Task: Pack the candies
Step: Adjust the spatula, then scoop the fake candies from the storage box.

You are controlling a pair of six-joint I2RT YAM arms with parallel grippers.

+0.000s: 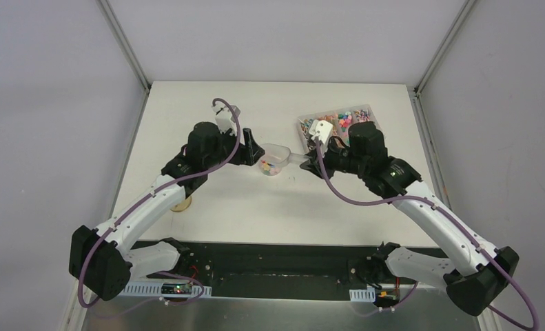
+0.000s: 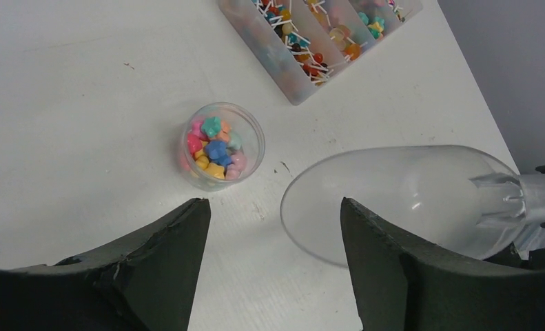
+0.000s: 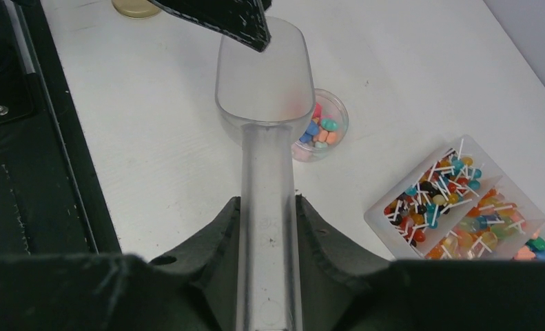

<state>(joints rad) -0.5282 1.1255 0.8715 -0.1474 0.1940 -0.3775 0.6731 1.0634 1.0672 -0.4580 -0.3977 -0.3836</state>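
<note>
Centrally, the candies (image 2: 218, 148) lie in a small clear cup (image 2: 254, 131) on the table (image 1: 255, 207). The right gripper (image 3: 268, 207) clamps the clear scoop (image 3: 266, 83) by its handle, and the left gripper (image 2: 273, 207) hangs with jaws apart, holding nothing.

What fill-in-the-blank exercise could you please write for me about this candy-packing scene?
1. The right claw grips the clear scoop by its ____.
2. The left claw stands ____, holding nothing.
3. The candies sit in a small jar, while the scoop's bowl is ____.
4. The divided tray stands on the ____ arm's side of the table.
Missing words: handle; open; empty; right.
</note>
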